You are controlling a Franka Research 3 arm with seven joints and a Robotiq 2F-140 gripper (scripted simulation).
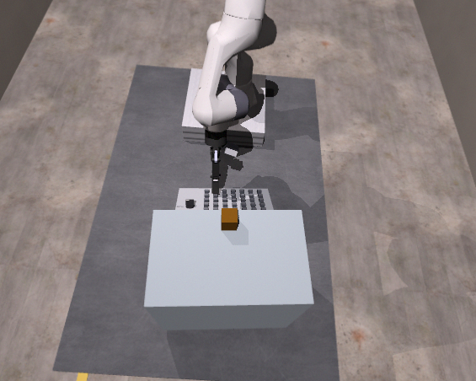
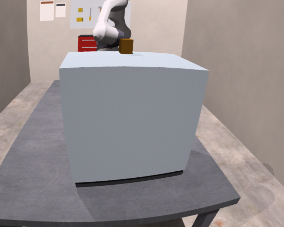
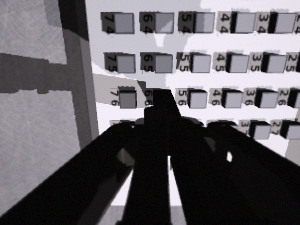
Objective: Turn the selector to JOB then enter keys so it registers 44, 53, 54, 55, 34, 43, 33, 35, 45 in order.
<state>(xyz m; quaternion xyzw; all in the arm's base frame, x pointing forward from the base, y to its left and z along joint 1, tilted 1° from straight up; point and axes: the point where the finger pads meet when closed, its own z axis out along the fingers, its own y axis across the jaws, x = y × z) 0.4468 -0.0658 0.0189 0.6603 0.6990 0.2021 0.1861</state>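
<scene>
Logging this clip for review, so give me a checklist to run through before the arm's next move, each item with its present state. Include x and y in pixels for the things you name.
1. Gripper (image 1: 215,192) (image 3: 161,103) closed, nothing held: ok.
2. Gripper tip over the keypad (image 1: 269,201) (image 3: 187,42): ok, at the 66 key's place in the wrist view.
3. Key 55 (image 3: 201,63) in plain sight of the wrist camera: ok.
4. Selector knob (image 1: 189,203) set to JOB: cannot tell, its marking is too small to read.
5. Exterior camera sees the keys: not ok, the big pale box (image 1: 228,261) (image 2: 133,120) blocks them.
6. Orange block (image 1: 229,216) (image 2: 126,46) resting on the box: ok.
</scene>
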